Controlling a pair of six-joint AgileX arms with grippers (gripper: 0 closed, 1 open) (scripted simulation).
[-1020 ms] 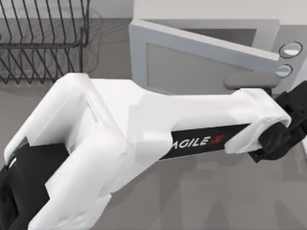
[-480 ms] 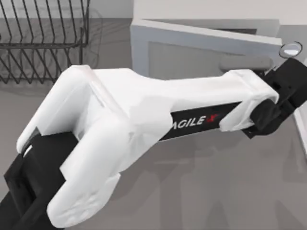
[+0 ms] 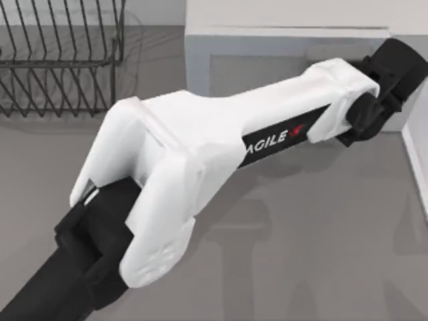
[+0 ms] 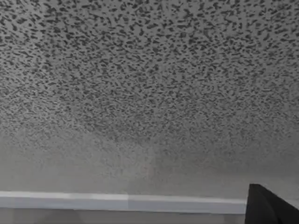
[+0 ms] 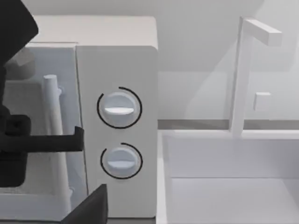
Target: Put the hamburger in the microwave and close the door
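The white microwave (image 3: 287, 17) stands at the back of the table, with its door (image 3: 261, 73) lying flat against the front. My left arm reaches across from the near left, and its black gripper (image 3: 391, 67) presses against the door's right end. In the right wrist view the left gripper (image 5: 18, 140) sits against the door beside the pale bar handle (image 5: 53, 140), next to the panel with two round knobs (image 5: 119, 109). The hamburger is hidden. A dark wedge (image 5: 88, 210) at that view's edge may be part of my right gripper.
A black wire rack (image 3: 60, 60) stands at the back left. To the right of the microwave there is a white sink basin (image 5: 233, 186) with a faucet (image 5: 243, 74). The left wrist view faces a speckled grey surface (image 4: 149, 93).
The door has swung from ajar to flat against the microwave. My left gripper moved toward the back with it, covering the knobs in the top view.
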